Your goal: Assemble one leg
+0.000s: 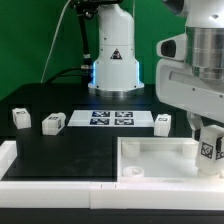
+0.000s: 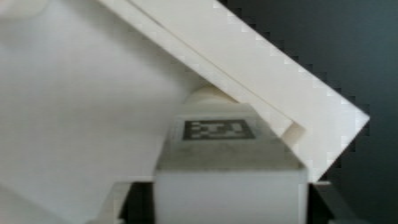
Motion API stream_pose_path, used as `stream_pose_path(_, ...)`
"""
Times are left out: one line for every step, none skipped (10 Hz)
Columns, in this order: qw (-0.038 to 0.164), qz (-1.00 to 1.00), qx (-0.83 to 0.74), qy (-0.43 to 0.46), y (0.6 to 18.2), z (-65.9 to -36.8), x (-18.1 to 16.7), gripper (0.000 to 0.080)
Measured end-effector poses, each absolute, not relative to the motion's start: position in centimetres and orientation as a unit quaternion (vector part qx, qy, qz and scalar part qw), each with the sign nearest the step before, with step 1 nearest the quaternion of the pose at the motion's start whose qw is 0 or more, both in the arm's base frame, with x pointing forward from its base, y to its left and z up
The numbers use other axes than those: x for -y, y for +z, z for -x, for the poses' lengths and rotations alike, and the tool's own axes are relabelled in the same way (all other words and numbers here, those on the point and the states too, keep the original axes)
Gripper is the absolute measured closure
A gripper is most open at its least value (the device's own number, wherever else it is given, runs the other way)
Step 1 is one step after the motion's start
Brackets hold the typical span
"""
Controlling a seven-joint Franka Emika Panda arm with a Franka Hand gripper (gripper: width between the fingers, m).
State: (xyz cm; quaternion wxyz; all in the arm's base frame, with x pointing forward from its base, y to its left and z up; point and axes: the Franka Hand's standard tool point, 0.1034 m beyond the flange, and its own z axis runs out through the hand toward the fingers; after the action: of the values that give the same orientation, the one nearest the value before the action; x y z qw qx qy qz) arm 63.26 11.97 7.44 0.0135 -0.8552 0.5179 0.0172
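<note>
My gripper (image 1: 207, 138) is shut on a leg (image 1: 209, 150), a small white block with a black-and-white tag, and holds it at the near right corner of the large white tray-like part (image 1: 150, 147). In the wrist view the leg (image 2: 221, 160) fills the gap between my dark fingers (image 2: 143, 202), tag facing the camera, and its far end touches or nearly touches the tray's rim (image 2: 249, 70). Three other legs lie on the black table: two at the exterior view's left (image 1: 21, 117) (image 1: 53, 122) and one right of centre (image 1: 162, 122).
The marker board (image 1: 110, 119) lies flat in the middle of the table, in front of the arm's base (image 1: 112, 70). A white raised border (image 1: 20, 170) runs along the table's near edge.
</note>
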Motion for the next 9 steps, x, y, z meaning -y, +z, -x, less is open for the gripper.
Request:
stream_pose_path(0.013,0.809,-0.587,0.021,7.35,-63.23,-11.90,0.0508)
stream_pose_path(0.012,0.797,-0.604,0.021,7.35,-63.24,-11.92,0.0508)
stream_pose_path(0.012,0.801,-0.598,0.020,7.35,-63.24,-11.91,0.0508)
stream_pose_path(0.013,0.818,-0.575,0.019,7.38,-63.26,-12.02,0.0508)
stream_pose_path(0.015,0.848,-0.529,0.017,7.42,-63.24,-12.33,0.0454)
stream_pose_path(0.016,0.881,-0.472,0.016,7.42,-63.23,-12.33,0.0271)
stream_pose_path(0.017,0.918,-0.396,0.014,7.39,-63.24,-12.34,0.0271)
stream_pose_path(0.018,0.948,-0.318,0.013,7.30,-63.24,-12.24,0.0176)
stream_pose_path(0.019,0.964,-0.266,0.012,7.28,-63.24,-12.25,0.0157)
